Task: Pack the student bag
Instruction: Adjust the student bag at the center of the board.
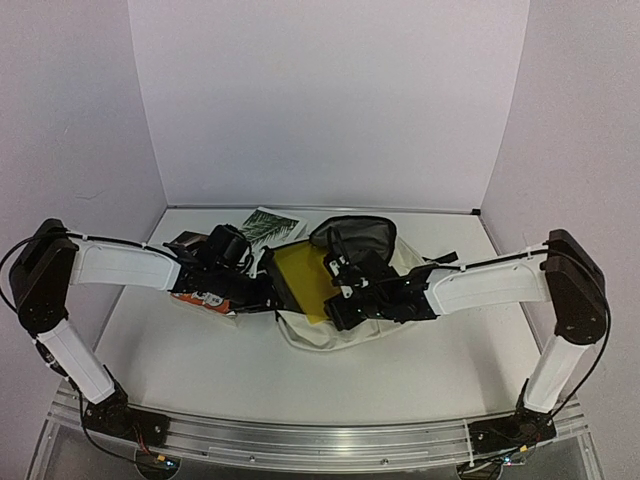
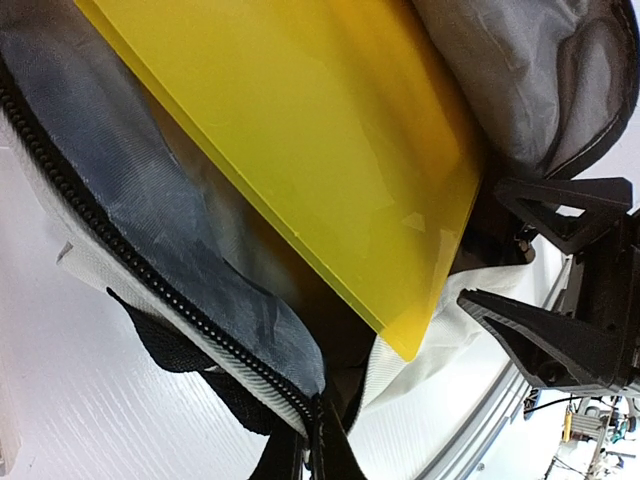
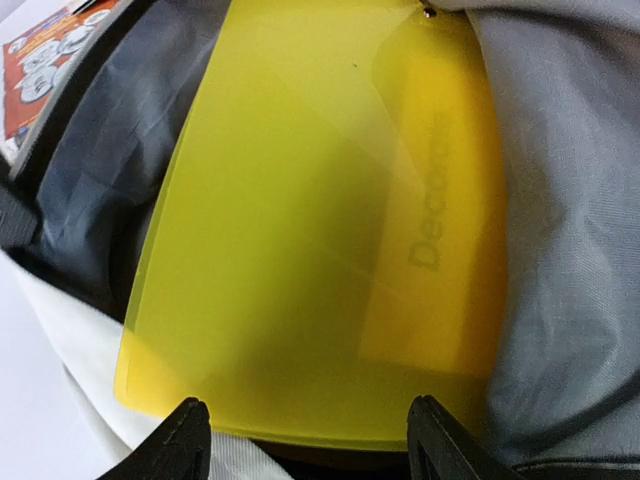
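The cream student bag (image 1: 325, 335) lies open mid-table, its grey lining showing in both wrist views (image 2: 150, 190) (image 3: 570, 250). A yellow plastic folder (image 1: 300, 275) stands partly inside its mouth (image 2: 320, 130) (image 3: 320, 220). My left gripper (image 1: 265, 290) is shut on the bag's zipper edge (image 2: 250, 365) at the left side of the opening, its fingertips (image 2: 335, 450) pinched together there. My right gripper (image 1: 342, 292) is open, and its fingers (image 3: 185, 435) straddle the folder's near edge without touching it. They also show in the left wrist view (image 2: 540, 335).
An orange-and-white book (image 1: 205, 298) lies under my left arm, beside the bag (image 3: 50, 45). A book with a leaf picture (image 1: 268, 225) lies behind it. White walls close the table's back and sides; the metal rail (image 1: 320, 440) runs along the front.
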{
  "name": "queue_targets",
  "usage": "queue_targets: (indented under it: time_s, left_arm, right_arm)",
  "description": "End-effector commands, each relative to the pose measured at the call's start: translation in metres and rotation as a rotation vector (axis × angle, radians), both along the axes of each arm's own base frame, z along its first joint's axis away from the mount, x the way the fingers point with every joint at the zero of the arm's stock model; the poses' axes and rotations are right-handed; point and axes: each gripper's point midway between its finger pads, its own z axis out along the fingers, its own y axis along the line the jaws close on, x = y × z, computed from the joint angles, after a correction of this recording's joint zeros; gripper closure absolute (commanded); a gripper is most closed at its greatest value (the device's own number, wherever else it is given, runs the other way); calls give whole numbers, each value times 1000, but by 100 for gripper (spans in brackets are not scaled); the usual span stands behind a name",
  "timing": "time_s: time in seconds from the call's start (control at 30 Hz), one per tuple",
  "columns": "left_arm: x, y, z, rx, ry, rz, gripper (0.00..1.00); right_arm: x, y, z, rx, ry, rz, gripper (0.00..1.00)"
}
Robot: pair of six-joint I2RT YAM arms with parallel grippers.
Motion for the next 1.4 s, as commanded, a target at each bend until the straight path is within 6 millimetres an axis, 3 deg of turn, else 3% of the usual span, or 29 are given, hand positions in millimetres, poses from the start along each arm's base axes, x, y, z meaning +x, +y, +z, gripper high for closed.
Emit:
queue_targets:
  time_s: [0.0, 0.37, 0.63, 0.97, 1.13, 1.37]
  left_arm:
    - [3, -9, 38, -90, -103, -30, 100]
    - [5, -4, 38, -52, -101, -17, 100]
    - [3, -6, 42, -66, -115, -37, 100]
    - [-27, -18, 65, -182, -154, -233, 100]
    - [-37, -12, 66, -152, -156, -289, 100]
    - [-45, -15, 77, -195, -175, -336, 100]
  right_arm:
    - [3, -16, 14, -104, -101, 55, 30]
    - [-7, -27, 16, -290, -194, 92, 21]
    - [-2, -31, 1, -413, -231, 54, 19]
    - [26, 9, 16, -270, -236, -47, 21]
    - [46, 8, 26, -173, -199, -114, 25]
    - [60, 7, 22, -128, -165, -160, 27]
